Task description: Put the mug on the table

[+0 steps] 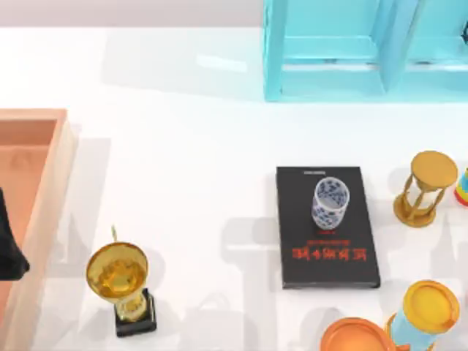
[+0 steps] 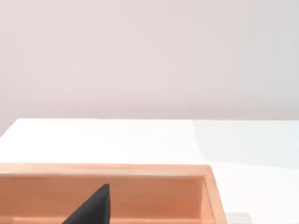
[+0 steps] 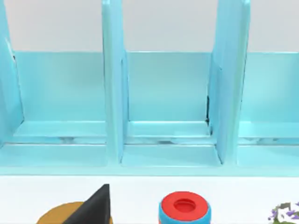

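The mug (image 1: 330, 202), a small white cup with a blue floral pattern, stands upright on a black book (image 1: 327, 252) with red lettering, right of the middle of the white table (image 1: 190, 168). My left arm is parked at the left edge, its dark gripper (image 1: 9, 248) over the wooden tray (image 1: 40, 183), far from the mug. A black part of that gripper (image 2: 93, 210) shows above the tray (image 2: 140, 193) in the left wrist view. In the right wrist view a black part of my right gripper (image 3: 93, 207) faces the light-blue shelf (image 3: 163, 107).
A gold trophy cup (image 1: 121, 281) on a black base stands front left. Right of the book are a gold hourglass (image 1: 424, 189) and a yellow-topped light-blue cylinder (image 1: 428, 314), and in front of the book is an orange disc (image 1: 355, 336). The light-blue shelf (image 1: 365, 51) lines the back right. A red-topped cylinder (image 3: 184, 207) stands before it.
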